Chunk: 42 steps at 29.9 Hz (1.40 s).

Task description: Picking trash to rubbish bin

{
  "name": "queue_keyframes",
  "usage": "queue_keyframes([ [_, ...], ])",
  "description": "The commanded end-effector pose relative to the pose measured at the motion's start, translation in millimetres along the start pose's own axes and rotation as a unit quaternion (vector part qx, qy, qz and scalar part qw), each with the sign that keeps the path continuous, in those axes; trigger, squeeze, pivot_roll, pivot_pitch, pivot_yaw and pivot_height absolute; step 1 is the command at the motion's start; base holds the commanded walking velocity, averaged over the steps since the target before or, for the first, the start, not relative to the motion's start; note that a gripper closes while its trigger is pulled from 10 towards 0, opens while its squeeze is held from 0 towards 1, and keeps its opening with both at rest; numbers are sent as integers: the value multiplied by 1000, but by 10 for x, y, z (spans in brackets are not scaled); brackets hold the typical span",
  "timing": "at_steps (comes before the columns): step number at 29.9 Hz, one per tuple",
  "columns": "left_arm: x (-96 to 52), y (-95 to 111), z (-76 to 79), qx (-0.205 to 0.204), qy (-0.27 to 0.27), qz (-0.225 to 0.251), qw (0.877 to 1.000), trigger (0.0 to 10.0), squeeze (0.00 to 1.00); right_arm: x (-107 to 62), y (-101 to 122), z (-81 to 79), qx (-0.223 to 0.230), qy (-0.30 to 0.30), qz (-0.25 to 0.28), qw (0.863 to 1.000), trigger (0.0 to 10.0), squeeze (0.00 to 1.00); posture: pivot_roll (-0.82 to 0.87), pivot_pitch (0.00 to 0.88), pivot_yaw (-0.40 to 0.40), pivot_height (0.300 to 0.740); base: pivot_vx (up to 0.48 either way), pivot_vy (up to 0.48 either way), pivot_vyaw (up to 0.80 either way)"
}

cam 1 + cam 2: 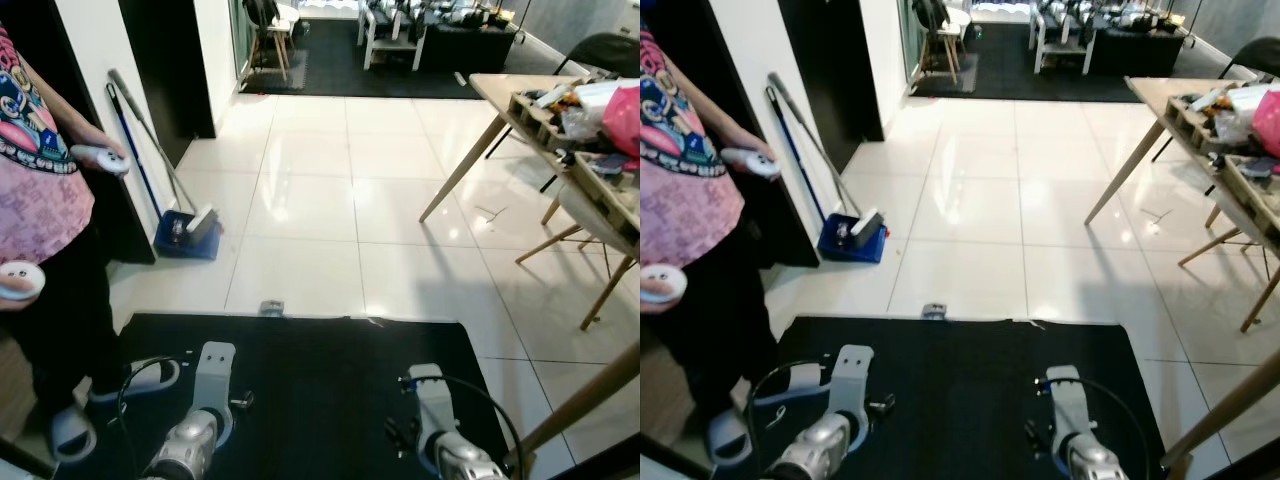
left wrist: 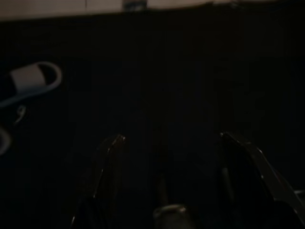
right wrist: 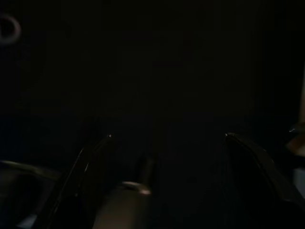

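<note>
- Two pincers hang low over the black mat [image 1: 300, 400]: left pincer [image 2: 176, 181] and right pincer [image 3: 167, 181], both spread wide, empty.
- One small grey scrap [image 1: 271, 307] lies on the tiles at the mat's far edge; too small to identify.
- Risk: stepping forward could clip the person [image 1: 40, 200] beside me or the table [image 1: 500, 95] leg.
- Wrist views are nearly black.

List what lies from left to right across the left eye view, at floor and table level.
Person → broom → blue dustpan → small piece of trash at the mat edge → wooden table → pink bag on the table.
</note>
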<state>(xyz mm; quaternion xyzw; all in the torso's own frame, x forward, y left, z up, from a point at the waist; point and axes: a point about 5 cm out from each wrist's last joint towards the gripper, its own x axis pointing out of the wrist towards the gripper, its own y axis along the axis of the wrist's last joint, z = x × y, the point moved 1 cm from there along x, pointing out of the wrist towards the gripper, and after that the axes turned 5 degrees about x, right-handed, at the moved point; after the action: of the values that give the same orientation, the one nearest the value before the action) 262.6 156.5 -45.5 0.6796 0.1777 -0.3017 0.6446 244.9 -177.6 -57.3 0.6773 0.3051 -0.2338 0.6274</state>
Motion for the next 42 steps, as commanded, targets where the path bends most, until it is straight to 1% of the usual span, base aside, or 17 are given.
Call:
queue_keyframes([
  [1, 5, -2, 27, 4, -4, -3, 1000, 10000, 0, -24, -131, 13, -2, -1, -23, 1000, 10000, 0, -85, 69, 18, 740, 266, 0, -644],
  [13, 14, 17, 37, 5, -6, -3, 1000, 10000, 0, -19, -107, 21, -3, -2, -22, 1000, 10000, 0, -86, 65, 20, 740, 257, 0, -628],
  [42, 18, 38, 17, -6, 5, 0, 1000, 10000, 0, 2, -44, -4, -13, 6, -21, 1000, 10000, 0, -76, 45, 2, 740, 239, 0, 0],
])
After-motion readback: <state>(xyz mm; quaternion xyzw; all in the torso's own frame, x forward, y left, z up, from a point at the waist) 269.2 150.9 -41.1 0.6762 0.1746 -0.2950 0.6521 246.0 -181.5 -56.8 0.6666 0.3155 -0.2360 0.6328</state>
